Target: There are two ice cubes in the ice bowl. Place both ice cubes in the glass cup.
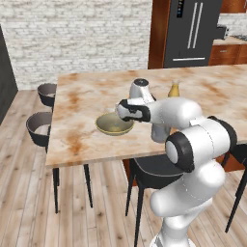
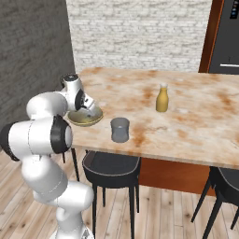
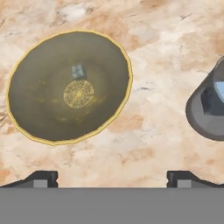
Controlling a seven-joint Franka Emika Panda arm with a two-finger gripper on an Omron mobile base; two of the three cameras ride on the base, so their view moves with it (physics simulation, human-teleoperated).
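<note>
The ice bowl [image 3: 39,94], olive-yellow with a tan rim, lies on the marble table, and one small pale-blue ice cube [image 3: 78,71] rests near its middle. To its right in the hand view stands the grey glass cup [image 3: 205,118], with a pale-blue ice cube [image 3: 219,90] showing inside it at the frame edge. My gripper [image 3: 113,178] hovers above the table between bowl and cup, its fingertips [image 3: 42,177] wide apart and open with nothing between them. From the base, the bowl [image 2: 86,119] sits under my hand and the cup [image 2: 120,130] stands just right of it.
A yellow bottle [image 2: 162,99] stands farther back on the table [image 2: 186,121]. Dark stools [image 1: 41,128] line the left side and one stool [image 2: 111,165] sits under the front edge. A dark fridge [image 1: 190,31] stands behind.
</note>
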